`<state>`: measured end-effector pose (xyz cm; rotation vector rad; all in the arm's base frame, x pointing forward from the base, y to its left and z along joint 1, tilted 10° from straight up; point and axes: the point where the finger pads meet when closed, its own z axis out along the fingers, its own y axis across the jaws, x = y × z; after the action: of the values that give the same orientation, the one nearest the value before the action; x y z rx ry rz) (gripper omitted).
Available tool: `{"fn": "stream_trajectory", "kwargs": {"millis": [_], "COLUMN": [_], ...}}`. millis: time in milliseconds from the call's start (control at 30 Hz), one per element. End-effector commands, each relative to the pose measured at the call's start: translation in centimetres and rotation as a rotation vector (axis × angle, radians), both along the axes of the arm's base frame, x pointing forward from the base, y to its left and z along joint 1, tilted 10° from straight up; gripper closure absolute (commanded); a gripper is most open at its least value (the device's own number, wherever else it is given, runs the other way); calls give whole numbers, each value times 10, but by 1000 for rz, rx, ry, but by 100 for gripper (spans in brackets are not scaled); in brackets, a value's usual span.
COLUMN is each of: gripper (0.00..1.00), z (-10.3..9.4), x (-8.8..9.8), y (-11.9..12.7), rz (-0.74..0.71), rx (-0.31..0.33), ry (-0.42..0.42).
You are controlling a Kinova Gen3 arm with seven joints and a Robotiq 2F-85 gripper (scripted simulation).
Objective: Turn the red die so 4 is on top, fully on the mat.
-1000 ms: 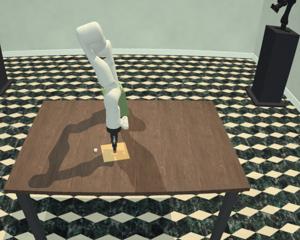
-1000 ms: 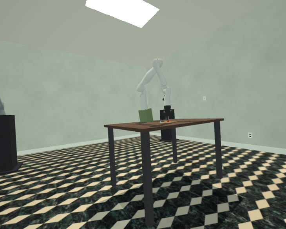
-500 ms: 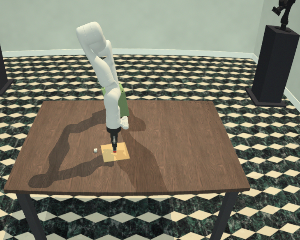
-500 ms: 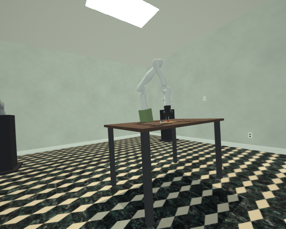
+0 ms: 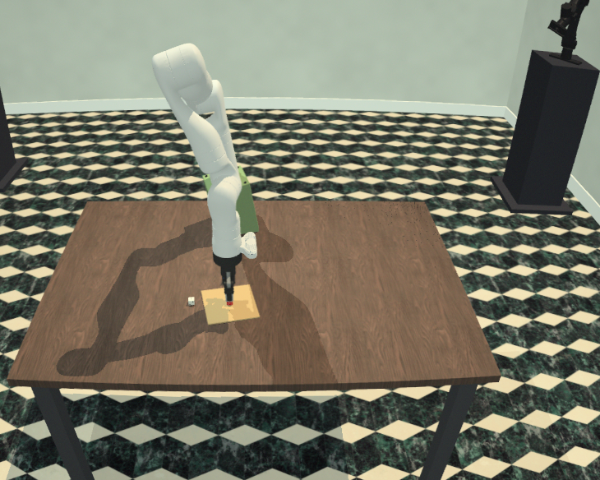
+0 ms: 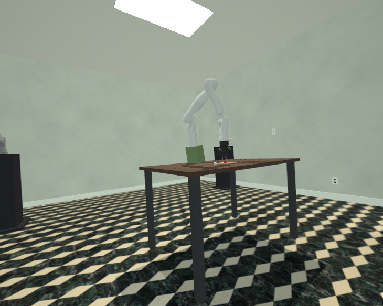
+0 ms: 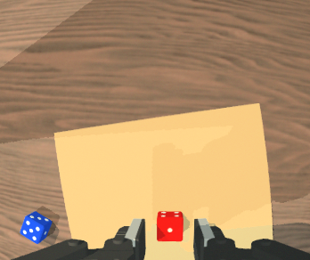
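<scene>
The red die (image 7: 169, 226) lies flat on the yellow mat (image 7: 166, 176), near the mat's middle. My gripper (image 7: 169, 234) points straight down over it, one finger on each side of the die. A narrow gap shows on both sides, so the fingers are part open and do not touch it. In the top view the gripper (image 5: 229, 297) stands low over the red die (image 5: 229, 303) on the mat (image 5: 230, 306). The die's face towards the wrist camera shows one clear pip; I cannot tell the rest.
A blue die (image 7: 36, 227) lies on the wood just off the mat's left edge in the wrist view. A white die (image 5: 191, 301) lies on the table left of the mat. The green arm base (image 5: 246, 201) stands behind the mat.
</scene>
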<state>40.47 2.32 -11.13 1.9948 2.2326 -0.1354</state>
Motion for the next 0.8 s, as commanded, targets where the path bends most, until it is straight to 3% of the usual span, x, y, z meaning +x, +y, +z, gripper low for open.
{"fn": "stream_trajectory", "kwargs": {"millis": [0,533,767], "gripper": [69,69,69], "z": [2,50,56], "x": [1,-2,-2], "y": [1,8,9], "rz": [0,0,0], "rx": [1,1,0], "ry": [-2,-2,-2]}}
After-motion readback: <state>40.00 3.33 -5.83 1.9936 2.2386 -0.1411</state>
